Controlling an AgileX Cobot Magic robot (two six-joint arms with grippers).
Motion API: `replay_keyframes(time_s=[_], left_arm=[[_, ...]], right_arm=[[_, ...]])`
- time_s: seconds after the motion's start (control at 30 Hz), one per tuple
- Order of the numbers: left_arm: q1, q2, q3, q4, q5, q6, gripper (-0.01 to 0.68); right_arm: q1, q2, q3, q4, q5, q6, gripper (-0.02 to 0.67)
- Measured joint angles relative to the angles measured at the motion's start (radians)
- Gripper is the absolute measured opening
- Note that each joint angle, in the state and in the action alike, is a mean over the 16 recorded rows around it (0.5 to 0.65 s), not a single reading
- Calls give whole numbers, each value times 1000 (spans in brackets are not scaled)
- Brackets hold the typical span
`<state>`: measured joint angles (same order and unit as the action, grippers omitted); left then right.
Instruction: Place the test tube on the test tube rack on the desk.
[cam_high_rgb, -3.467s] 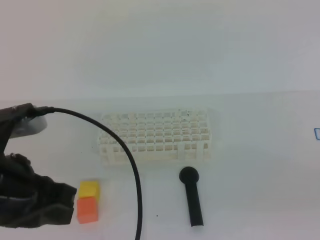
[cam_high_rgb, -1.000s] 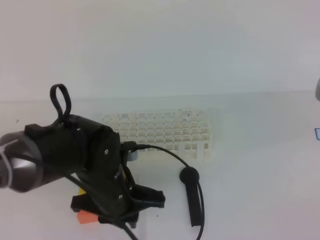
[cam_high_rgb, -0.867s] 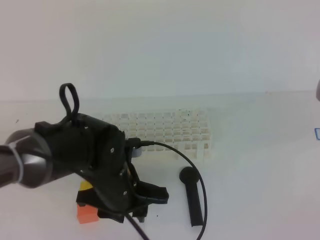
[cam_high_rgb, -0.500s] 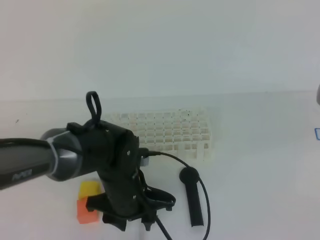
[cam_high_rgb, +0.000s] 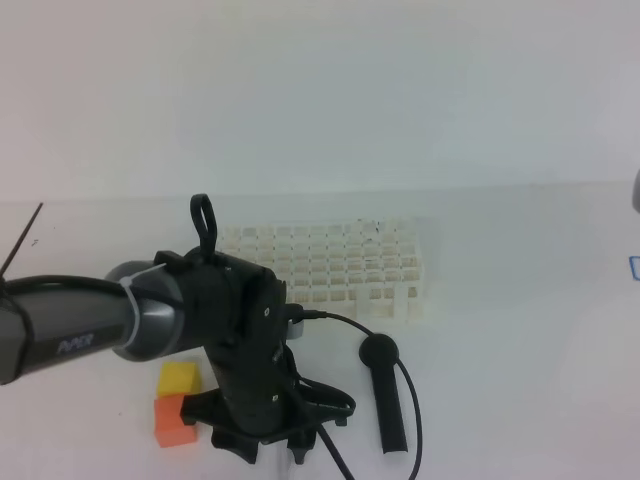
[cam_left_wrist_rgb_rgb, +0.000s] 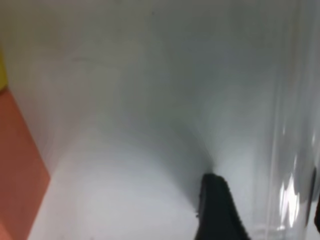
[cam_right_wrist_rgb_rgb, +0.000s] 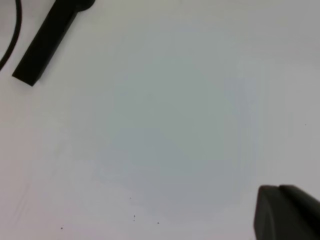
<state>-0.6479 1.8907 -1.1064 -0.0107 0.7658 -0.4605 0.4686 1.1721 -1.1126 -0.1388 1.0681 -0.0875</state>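
The test tube (cam_left_wrist_rgb_rgb: 292, 125) lies on the desk (cam_high_rgb: 520, 330) near its front edge, long axis running away from you, between the fingers of the left gripper (cam_high_rgb: 275, 440). Its fingers (cam_left_wrist_rgb_rgb: 217, 210) are spread wide and hold nothing. The left arm is nearer; the right gripper (cam_right_wrist_rgb_rgb: 287, 212) is clenched, well apart. The test tube rack (cam_high_rgb: 330, 265) stands behind.

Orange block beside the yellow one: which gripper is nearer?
Left. The left gripper hangs low just right of the orange block; the right gripper is out of the high view, far right.
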Motion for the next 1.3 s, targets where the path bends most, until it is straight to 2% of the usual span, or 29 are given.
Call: replay_keyframes(time_s=[0.2, 0.7, 1.03, 1.3], left_arm=[[0, 13, -3, -1, 8, 14, 362], [2, 22, -11, -4, 11, 53, 127], [0, -57, -40, -6, 33, 117, 113], [-1, -209, -73, 89, 29, 178, 112]], right_arm=[[0, 0, 0, 0, 0, -4, -1], [0, 0, 0, 0, 0, -5, -1], [0, 0, 0, -2, 0, -7, -1], [0, 0, 0, -7, 1, -15, -1]])
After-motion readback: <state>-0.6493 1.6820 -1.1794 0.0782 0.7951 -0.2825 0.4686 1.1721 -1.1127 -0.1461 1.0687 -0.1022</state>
